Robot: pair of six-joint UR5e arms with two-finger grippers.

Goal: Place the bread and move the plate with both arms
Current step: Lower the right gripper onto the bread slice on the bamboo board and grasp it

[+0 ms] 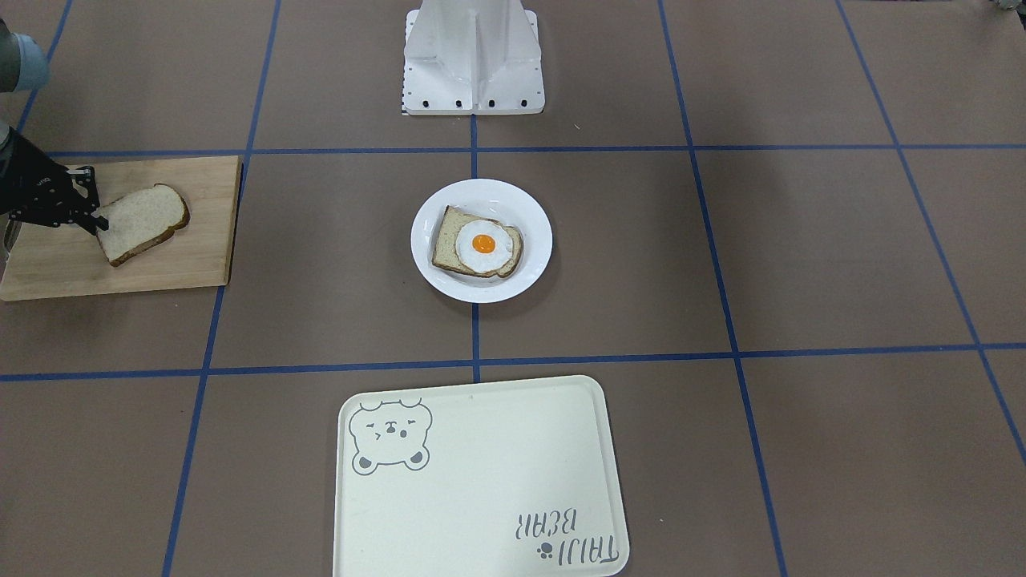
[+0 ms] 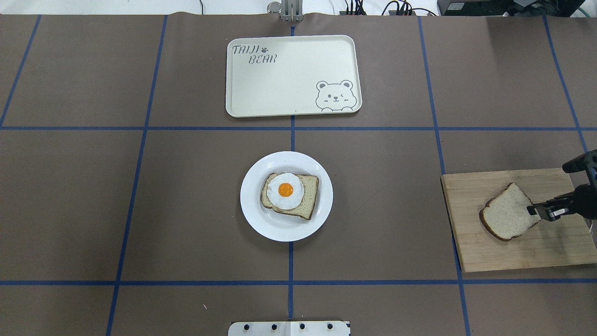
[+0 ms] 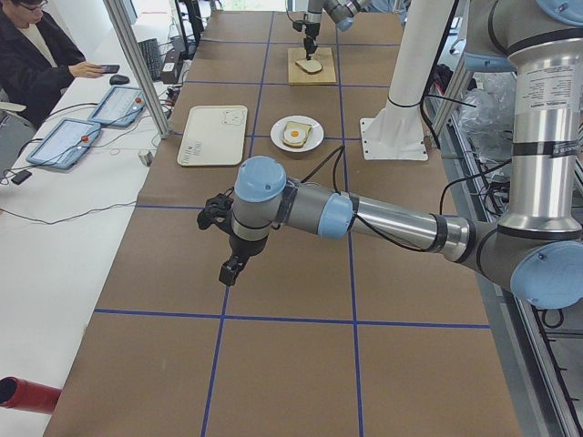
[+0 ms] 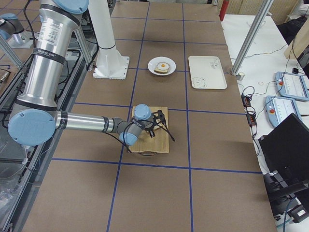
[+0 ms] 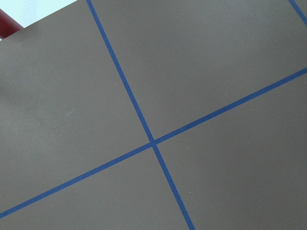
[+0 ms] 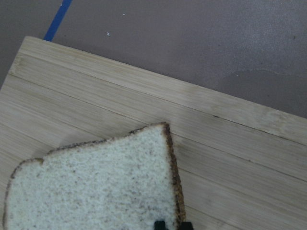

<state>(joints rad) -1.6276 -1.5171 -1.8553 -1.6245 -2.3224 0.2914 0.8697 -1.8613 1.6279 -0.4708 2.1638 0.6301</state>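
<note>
The plain bread slice [image 2: 507, 213] lies on a wooden cutting board [image 2: 513, 256] at the table's right side, and shows there in the front-facing view [image 1: 144, 220] too. My right gripper [image 2: 536, 212] is shut on the slice's straight crust edge; its fingertips [image 6: 160, 224] show at that crust in the right wrist view. The white plate [image 2: 252, 219] stands at the table's middle and holds a bread slice topped with a fried egg [image 2: 289, 195]. My left gripper [image 3: 228, 269] hangs over bare table far from the plate; I cannot tell if it is open or shut.
A cream rectangular tray with a bear drawing [image 2: 289, 79] lies beyond the plate, on the operators' side. The robot's white base [image 1: 473, 64] stands on the plate's near side. Blue tape lines cross the brown table cover.
</note>
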